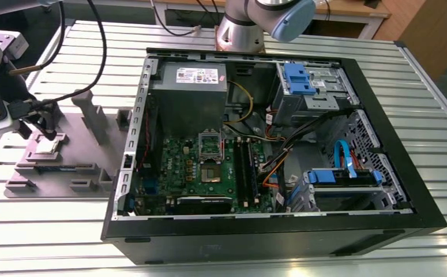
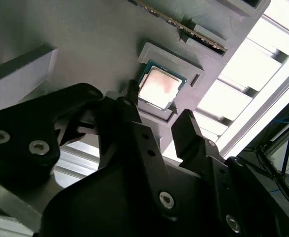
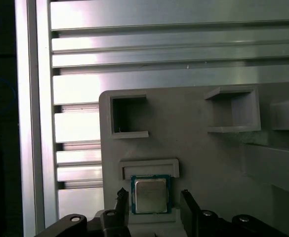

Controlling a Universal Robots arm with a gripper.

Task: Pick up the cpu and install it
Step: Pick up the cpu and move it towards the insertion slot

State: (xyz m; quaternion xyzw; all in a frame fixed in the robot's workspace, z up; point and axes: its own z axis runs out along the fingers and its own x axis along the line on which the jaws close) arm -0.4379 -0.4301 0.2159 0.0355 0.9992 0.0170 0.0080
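Nothing of the task is completed yet: at the exterior view's left, the cpu (image 1: 48,146) is seated in its recess on the grey fixture plate (image 1: 73,153). It is straddled by the gripper (image 1: 40,131), whose fingers are spread slightly wider than the chip and closed on nothing. Further right, the motherboard socket (image 1: 211,172) inside the open computer case (image 1: 285,228) is seen unfilled.

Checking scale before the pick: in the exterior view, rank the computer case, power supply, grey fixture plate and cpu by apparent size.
1. computer case
2. grey fixture plate
3. power supply
4. cpu
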